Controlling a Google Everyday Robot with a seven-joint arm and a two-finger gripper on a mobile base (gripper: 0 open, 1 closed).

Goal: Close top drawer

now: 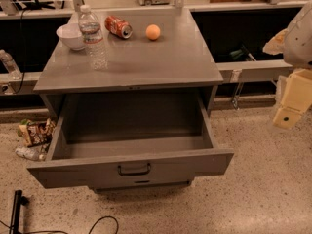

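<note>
Gaping top drawer [185,165]; tool [291,105] half-cropped at right edge.

I see the top drawer [187,165] pulled far out past the front edge of the desk [146,65]: wide grey metal box, level, dark bar handle [134,169] centred. Hand [290,104] hangs off the right edge, apart.

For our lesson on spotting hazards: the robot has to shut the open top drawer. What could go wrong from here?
1. The gripper hangs at the far right, apart from the top drawer. Pushing the right corner instead of the middle near the handle might skew and jam it.
2. A hard shove could jolt the cabinet: the upright water bottle may topple, and the orange ball and lying can may roll.
</note>
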